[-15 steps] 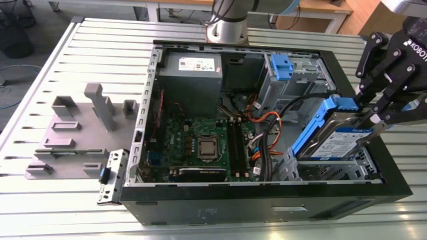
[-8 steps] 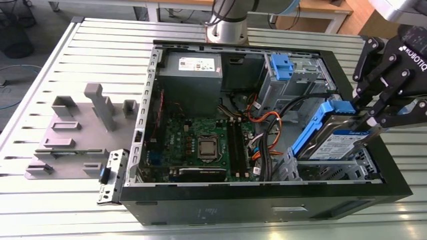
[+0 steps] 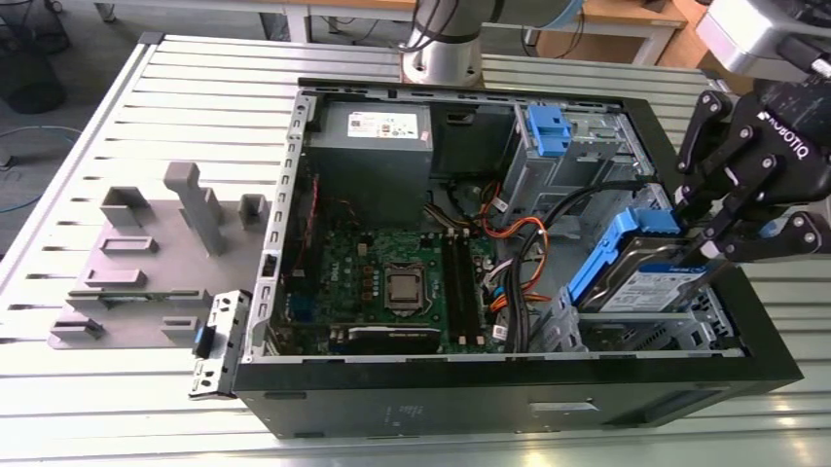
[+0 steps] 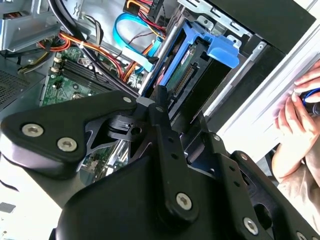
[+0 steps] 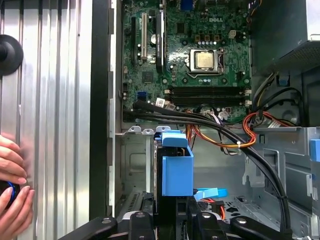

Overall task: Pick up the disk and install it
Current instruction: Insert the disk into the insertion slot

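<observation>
Where the jaws meet, they stand narrow and clamp the upper end of the disk.

**Count in work:** one disk, carrying one blue rail.

**Position:** The disk hangs tilted over the drive bay, at the corner of the case toward the exterior view's right. Its lower end is at the bay opening, and it is not yet seated level.

**Axis:** The long axis runs from the jaws down toward the exterior view's left. The label face points sideways. The rail lies along the edge that faces the case interior.

**By view:**
- The exterior view presents the label face.
- The first wrist view presents the disk edge-on. The rail is nearest the camera, and the body extends from the jaws toward the black cable bundle.
- The second wrist view presents the disk from its underside, with one connector row.

**Inside the case:**
- One motherboard
- One power supply
- One cage with one blue clip

**On the table:**
- One grey fixture, close beside the case.
- One bracket, just beside the case wall.

**Person:**
- The first wrist view shows two hands held together beside the case, over the table.
- The second wrist view shows one hand.
</observation>
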Action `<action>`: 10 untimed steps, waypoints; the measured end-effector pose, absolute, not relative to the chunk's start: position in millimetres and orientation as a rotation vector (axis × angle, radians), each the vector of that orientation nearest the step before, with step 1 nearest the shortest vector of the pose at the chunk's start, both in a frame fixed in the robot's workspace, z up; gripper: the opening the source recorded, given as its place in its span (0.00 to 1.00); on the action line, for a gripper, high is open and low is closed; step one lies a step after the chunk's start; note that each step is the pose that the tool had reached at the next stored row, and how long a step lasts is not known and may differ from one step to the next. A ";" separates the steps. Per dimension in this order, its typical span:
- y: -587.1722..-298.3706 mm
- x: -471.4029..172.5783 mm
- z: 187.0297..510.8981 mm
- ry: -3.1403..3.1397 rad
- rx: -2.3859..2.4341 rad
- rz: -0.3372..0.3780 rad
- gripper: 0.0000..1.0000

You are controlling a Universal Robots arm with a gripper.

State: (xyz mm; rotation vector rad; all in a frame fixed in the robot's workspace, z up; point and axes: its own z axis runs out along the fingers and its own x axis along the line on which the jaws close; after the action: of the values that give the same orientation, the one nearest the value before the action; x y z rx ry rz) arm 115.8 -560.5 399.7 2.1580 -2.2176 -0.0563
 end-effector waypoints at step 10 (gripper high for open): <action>-560.6 115.8 381.5 -2.215 2.156 -0.051 0.35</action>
State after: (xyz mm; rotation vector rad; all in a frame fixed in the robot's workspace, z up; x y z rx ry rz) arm 115.8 -560.6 381.5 2.1557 -2.2154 -0.0511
